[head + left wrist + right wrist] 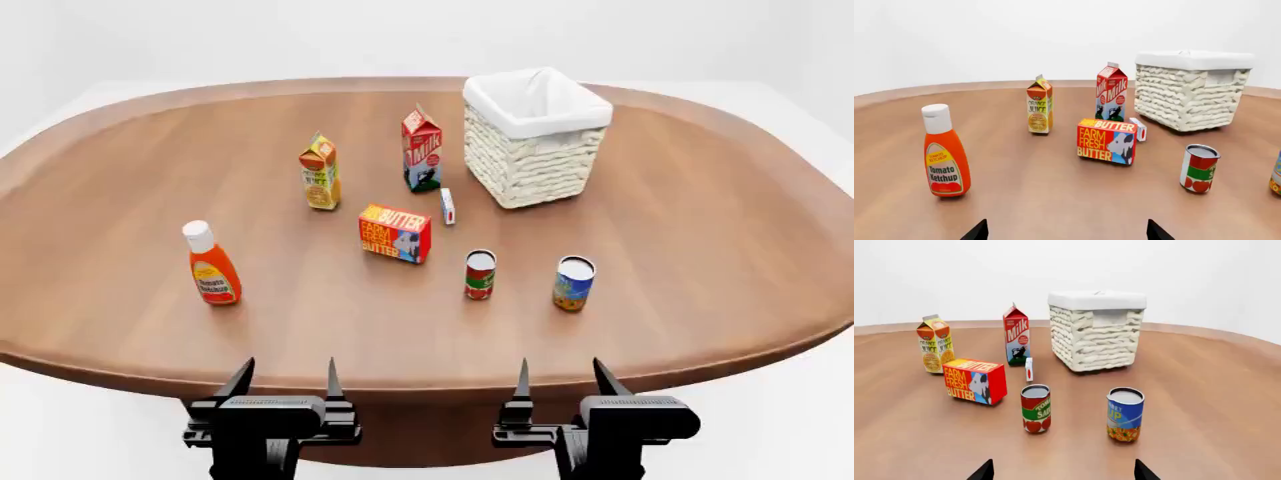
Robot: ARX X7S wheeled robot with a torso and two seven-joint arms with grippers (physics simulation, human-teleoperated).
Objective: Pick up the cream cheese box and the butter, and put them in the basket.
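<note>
Both arms parked at the near table edge, nothing picked up yet. Your left gripper has its fingers spread with nothing between them; right gripper the same, spread and bare. Neither touches anything.

The butter sits on the table mid-field, lying on a long side, its long axis running roughly across your view with a slight skew, printed face toward you. The cream cheese box stands on edge just behind and to the right of it, near but apart, thin face toward you, between the butter and the basket. The basket is farther back and right, open top, nothing visible inside.

What the reach turns on: both targets lie ahead and between the two arms, the butter a little nearer your left side, the cream cheese box close to centre. My read is left arm for the butter, closing across its short dimension.

Clutter to mind: milk carton just behind the cream cheese box, juice carton back left, tomato can in front right of the butter, second can farther right, ketchup bottle well left.
</note>
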